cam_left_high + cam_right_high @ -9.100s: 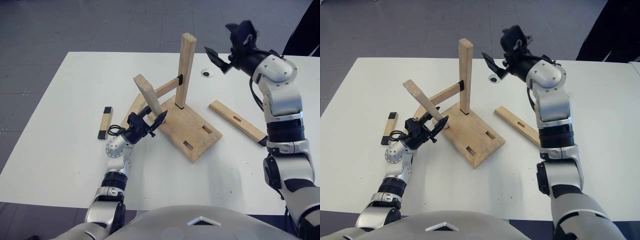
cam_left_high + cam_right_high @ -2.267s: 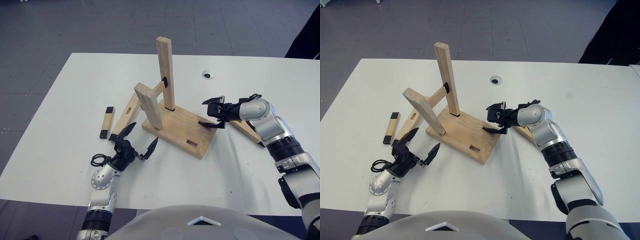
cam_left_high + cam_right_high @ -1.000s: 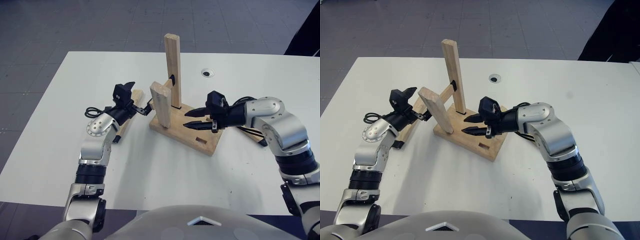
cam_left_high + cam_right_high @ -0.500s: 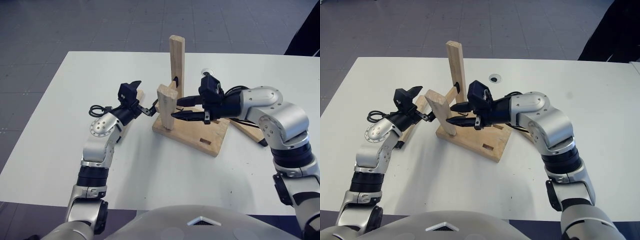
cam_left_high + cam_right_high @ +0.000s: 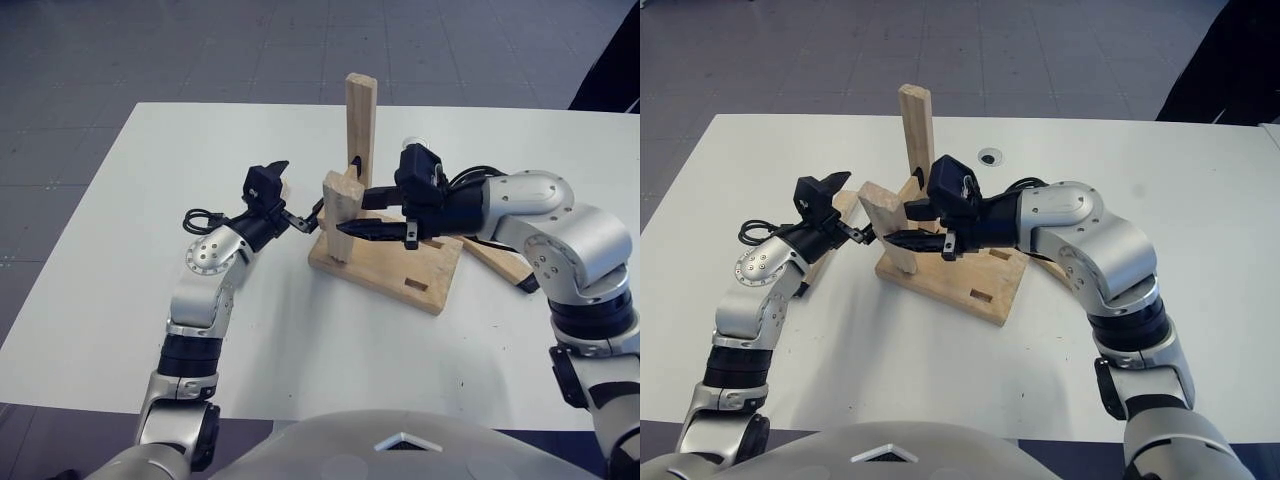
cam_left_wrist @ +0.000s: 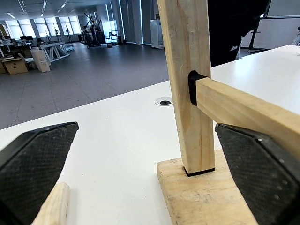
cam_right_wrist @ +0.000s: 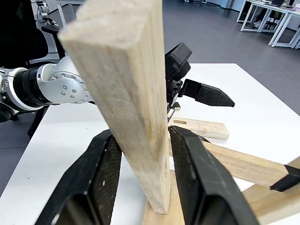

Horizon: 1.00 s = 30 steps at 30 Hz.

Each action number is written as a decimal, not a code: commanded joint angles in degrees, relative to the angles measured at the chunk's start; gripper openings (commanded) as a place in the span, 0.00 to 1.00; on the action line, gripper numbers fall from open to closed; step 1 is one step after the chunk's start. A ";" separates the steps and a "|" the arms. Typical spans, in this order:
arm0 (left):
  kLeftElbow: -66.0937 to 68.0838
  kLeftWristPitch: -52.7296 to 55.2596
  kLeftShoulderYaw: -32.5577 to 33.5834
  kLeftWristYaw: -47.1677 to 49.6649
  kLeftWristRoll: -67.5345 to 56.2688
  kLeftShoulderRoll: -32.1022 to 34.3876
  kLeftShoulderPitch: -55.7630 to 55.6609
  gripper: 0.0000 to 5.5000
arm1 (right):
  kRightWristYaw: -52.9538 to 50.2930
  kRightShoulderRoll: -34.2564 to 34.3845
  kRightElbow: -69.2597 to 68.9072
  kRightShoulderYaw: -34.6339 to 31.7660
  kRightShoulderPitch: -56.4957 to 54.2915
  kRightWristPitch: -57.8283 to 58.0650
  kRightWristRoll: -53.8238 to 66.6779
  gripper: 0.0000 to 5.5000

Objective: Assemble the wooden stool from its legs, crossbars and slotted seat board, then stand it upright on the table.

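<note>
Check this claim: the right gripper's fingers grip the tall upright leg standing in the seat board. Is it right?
No. The fingers grip the leaning leg standing in the seat board, not the tall upright leg; the right wrist view shows it.

Seat boards counted: one seat board (image 5: 385, 265), lying on one table (image 5: 110, 260). Legs counted: four, of which two are set in the board, a far leg (image 5: 360, 110) and a near leg (image 5: 883, 208), and two lie loose, a left leg (image 7: 199, 127) and a right leg (image 5: 500, 265). Crossbars counted: two crossbars, one joining the two set legs and one lying loose.
</note>
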 commanded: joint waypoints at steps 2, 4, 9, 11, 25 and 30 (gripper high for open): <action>-1.80 1.05 -0.04 0.57 0.57 -0.13 0.60 1.00 | -1.48 -2.06 -3.19 -1.90 0.15 1.63 1.06 0.32; -1.95 1.23 -0.07 0.72 0.55 -0.19 0.50 1.00 | -1.55 -2.51 -3.75 -1.63 0.35 1.72 1.27 0.32; -1.94 1.54 -0.34 0.71 0.61 -0.24 0.08 1.00 | -1.46 -2.70 -3.81 -0.40 0.58 1.30 1.05 0.20; -2.08 1.80 -0.52 0.89 0.74 -0.35 -0.22 1.00 | -1.22 -2.88 -4.05 0.37 0.68 0.77 0.77 0.20; -3.19 3.73 -0.97 1.81 1.04 -1.06 -0.60 1.00 | 4.11 -8.69 -4.71 6.06 4.72 -11.43 -5.46 0.20; -3.52 4.12 -1.30 2.21 1.02 -1.44 -0.64 1.00 | 5.75 -9.73 -4.41 7.46 5.22 -14.78 -6.92 0.20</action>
